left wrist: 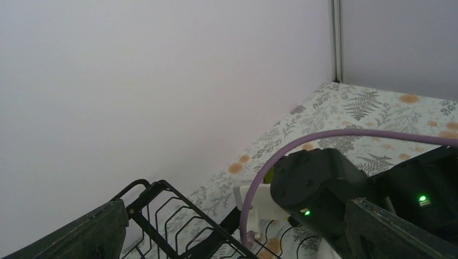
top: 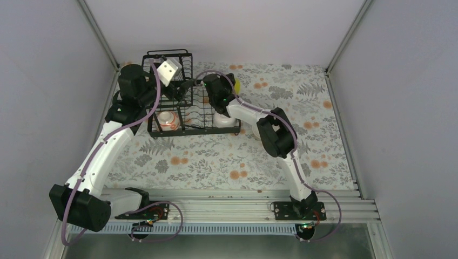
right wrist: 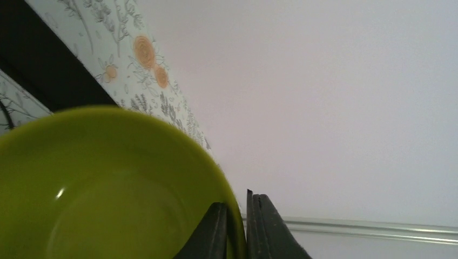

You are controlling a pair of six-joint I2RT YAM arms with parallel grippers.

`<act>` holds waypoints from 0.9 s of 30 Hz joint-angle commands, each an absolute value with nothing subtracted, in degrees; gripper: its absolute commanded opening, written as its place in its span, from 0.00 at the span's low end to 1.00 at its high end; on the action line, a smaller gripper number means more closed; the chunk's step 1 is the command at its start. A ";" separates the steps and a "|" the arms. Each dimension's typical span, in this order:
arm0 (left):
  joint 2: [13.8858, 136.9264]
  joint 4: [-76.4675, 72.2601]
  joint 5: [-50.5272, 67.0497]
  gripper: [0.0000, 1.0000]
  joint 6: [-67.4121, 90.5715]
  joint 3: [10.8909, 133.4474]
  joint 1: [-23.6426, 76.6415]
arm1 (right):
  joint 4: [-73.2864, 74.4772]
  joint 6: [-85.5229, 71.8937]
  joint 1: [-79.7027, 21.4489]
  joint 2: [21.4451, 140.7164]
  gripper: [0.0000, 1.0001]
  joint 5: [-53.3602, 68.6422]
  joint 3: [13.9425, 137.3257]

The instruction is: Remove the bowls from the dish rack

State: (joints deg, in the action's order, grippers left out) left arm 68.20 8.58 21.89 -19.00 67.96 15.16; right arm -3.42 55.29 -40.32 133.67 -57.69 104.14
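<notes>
The black wire dish rack (top: pixel 183 116) stands at the back left of the table. The white bowl with red-orange pattern (top: pixel 168 120) sits in its left end, and the plain white bowl (top: pixel 227 123) sits at its right end, partly under my right arm. My right gripper (right wrist: pixel 236 226) is shut on the rim of the green bowl (right wrist: pixel 108 189), one finger inside and one outside, and holds it just behind the rack's right end (top: pixel 236 84). My left gripper (left wrist: pixel 237 229) is open and empty above the rack's wires (left wrist: pixel 178 216), near the basket section (top: pixel 186 85).
The rack's taller wire basket (top: pixel 168 62) stands at the back left against the wall. The enclosure walls close in on the left, back and right. My right wrist (left wrist: pixel 324 183) hangs close in front of my left gripper. The floral table cover (top: pixel 227 162) spreads in front of the rack.
</notes>
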 commanded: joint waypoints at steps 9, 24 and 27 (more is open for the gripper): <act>66.26 6.97 23.12 1.00 -19.42 67.29 14.30 | -6.06 53.03 -37.77 124.83 0.04 -58.21 103.83; 64.41 6.41 23.74 1.00 -19.17 66.23 13.85 | 27.32 28.96 -27.25 115.57 0.03 -47.07 106.66; 64.33 6.48 23.87 1.00 -19.07 66.35 13.82 | 32.70 23.81 -23.55 112.75 0.03 -40.47 104.71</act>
State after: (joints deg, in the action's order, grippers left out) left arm 65.47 8.23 22.74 -19.00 66.72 14.22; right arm 22.63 33.93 -27.90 117.93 -48.47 105.38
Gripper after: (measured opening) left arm 0.998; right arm 0.038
